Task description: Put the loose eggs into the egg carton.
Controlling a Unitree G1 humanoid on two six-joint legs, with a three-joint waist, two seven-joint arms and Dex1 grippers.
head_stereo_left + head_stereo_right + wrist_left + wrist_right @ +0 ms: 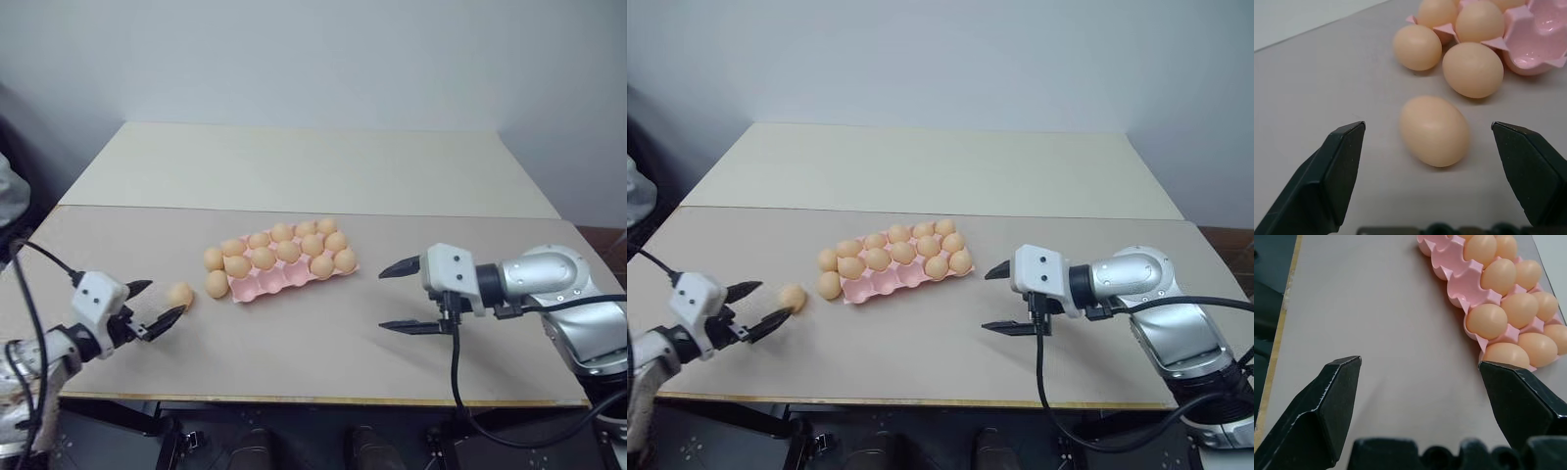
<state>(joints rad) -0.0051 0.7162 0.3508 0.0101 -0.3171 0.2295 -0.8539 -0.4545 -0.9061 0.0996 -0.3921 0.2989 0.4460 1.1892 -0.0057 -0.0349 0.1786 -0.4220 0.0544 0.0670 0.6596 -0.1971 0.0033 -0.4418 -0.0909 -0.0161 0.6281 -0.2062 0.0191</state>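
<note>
Desk: carried every item; pale brown top, a lighter second top behind its far edge.
Egg carton: lay mid-desk, slightly skewed; lidless, so the cups could be loaded from above.
Carton contents: twelve eggs seated, filling the two far rows and two right-end cups of the near row.
Empty cups: three in the row facing the desk's near edge; judged the remaining destinations.
Loose eggs, pair: two rested on the desk just beside the carton's left end, apparently touching it.
Loose egg, single: lay further toward the desk's left edge, about midway between its near and far edges, apart from the pair.
Left gripper: claw spread wide, pinching nothing; fingers stood to either side of the single egg, not yet touching it, judged lined up to close on it.
Right gripper: claw spread wide and empty; hung above bare desk right of the carton, pointing toward it, judged waiting clear of the left arm's work.
Task standing: three eggs loose, three cups free.
</note>
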